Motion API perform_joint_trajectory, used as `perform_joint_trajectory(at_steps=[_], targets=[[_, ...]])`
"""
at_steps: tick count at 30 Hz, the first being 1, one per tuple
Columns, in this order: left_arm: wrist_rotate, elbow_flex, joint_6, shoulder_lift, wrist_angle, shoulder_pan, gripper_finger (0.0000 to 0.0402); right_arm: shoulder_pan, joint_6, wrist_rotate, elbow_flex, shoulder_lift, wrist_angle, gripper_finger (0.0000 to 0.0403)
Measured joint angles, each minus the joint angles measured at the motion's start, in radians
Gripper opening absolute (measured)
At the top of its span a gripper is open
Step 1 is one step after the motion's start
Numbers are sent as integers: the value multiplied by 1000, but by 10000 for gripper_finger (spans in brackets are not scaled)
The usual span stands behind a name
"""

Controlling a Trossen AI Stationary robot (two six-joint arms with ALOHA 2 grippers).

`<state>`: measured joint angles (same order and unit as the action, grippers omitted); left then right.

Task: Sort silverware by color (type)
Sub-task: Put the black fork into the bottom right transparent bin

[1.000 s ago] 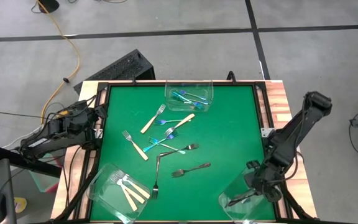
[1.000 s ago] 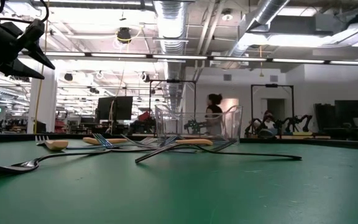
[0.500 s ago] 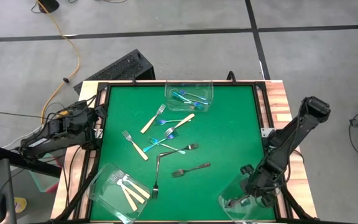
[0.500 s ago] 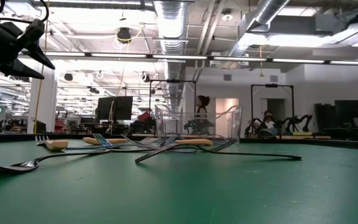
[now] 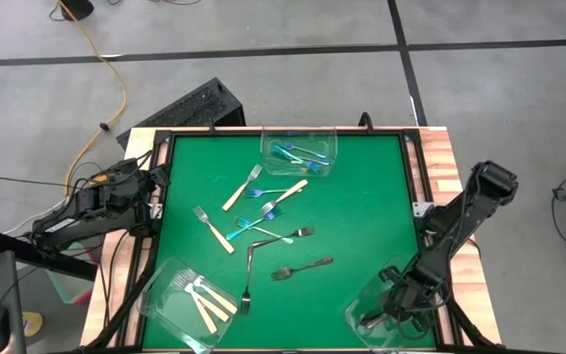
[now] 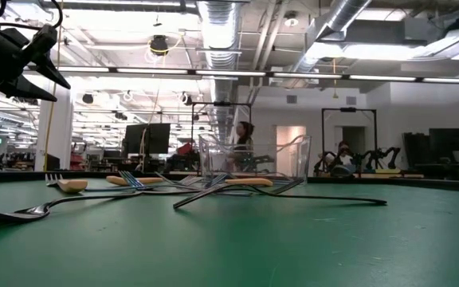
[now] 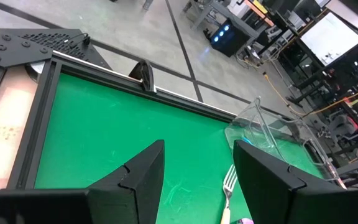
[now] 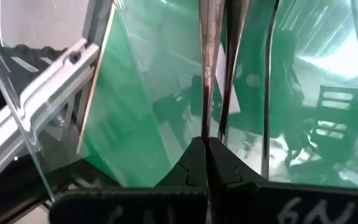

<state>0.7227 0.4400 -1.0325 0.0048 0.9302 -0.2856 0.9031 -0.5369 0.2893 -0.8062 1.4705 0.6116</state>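
Silverware lies scattered mid-table: tan-handled forks (image 5: 242,188), blue-handled forks (image 5: 262,211) and three dark metal forks (image 5: 302,267). A clear tub (image 5: 300,150) at the far edge holds blue forks. Another tub (image 5: 197,299) at the near left holds cream-handled forks. My right gripper (image 5: 379,317) reaches down into a third clear tub (image 5: 362,303) at the near right, shut on a dark metal fork (image 8: 206,68). My left gripper (image 7: 197,180) waits open above the table's left edge. My right gripper pinches the dark fork's slim handle (image 8: 204,121) between its two fingertips. It comes steeply from above, and the fork runs on ahead along the fingers into the tub. Whether the fork's far end touches the tub's floor I cannot tell.
The table has a raised dark frame (image 5: 410,187) around the green mat. A tan-handled fork (image 7: 227,186) lies just ahead of my left gripper. People move in the room beyond the far edge (image 6: 244,135).
My right gripper has sunk and gone toward the table's near edge, carrying the dark fork down inside the near right tub. It has stayed shut. The forks on the mat lie as before.
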Motion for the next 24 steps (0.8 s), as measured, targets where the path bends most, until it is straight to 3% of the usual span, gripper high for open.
perform_joint_trajectory(at_steps=[10, 24], targets=[[0, 0, 0, 0, 0, 0, 176, 5, -5, 0, 0, 73, -53, 7], [0, 0, 0, 0, 0, 0, 176, 4, -93, -1, 1, 94, -59, 48]])
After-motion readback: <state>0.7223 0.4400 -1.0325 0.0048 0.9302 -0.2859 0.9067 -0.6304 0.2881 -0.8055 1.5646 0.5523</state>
